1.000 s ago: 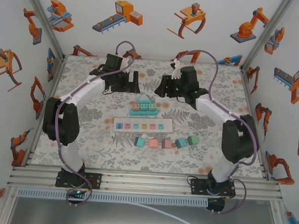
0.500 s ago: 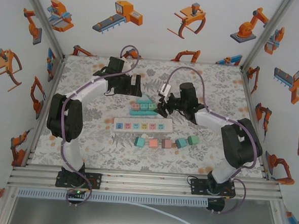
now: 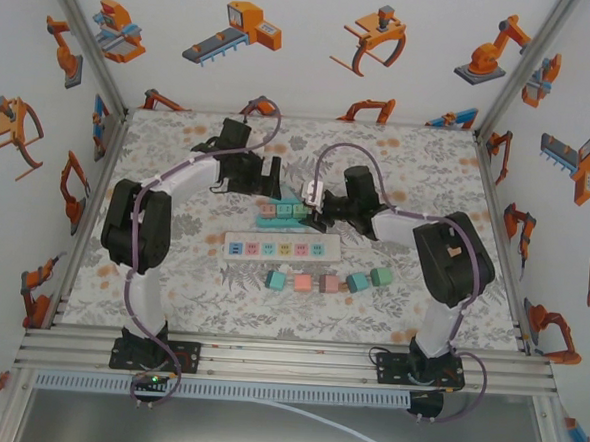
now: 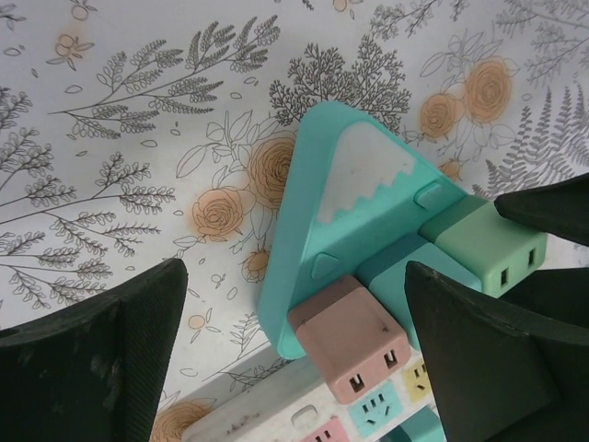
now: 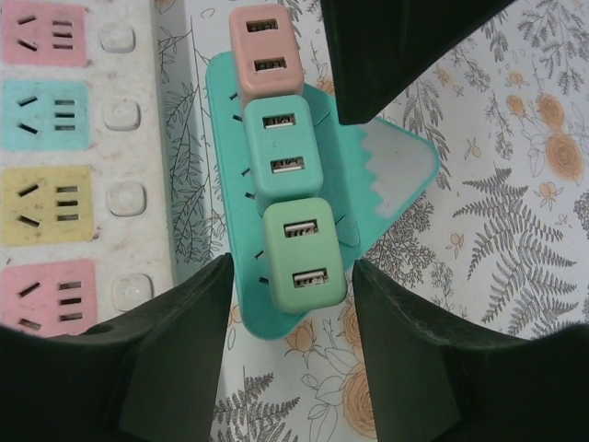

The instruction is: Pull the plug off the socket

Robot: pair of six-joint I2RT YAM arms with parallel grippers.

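A teal triangular socket block (image 3: 279, 206) lies on the floral mat with three USB plugs in a row on it. They are a pink plug (image 5: 261, 48), a teal plug (image 5: 282, 145) and a green plug (image 5: 305, 254). My right gripper (image 5: 290, 359) is open, and its fingers straddle the green plug's outer end without touching it. My left gripper (image 4: 294, 368) is open above the pink plug (image 4: 354, 336) and the block (image 4: 345, 198). From above, the left gripper (image 3: 271, 176) and right gripper (image 3: 313, 214) flank the block.
A white power strip (image 3: 281, 248) with coloured outlets lies just in front of the block, close to both grippers. A row of several loose cube plugs (image 3: 326, 281) sits nearer the arm bases. The black left finger (image 5: 405, 55) crosses the top of the right wrist view.
Both arms have swung inward and down toward the triangular block. The right gripper has come to its right end and the left gripper to its back left. Both stay open.
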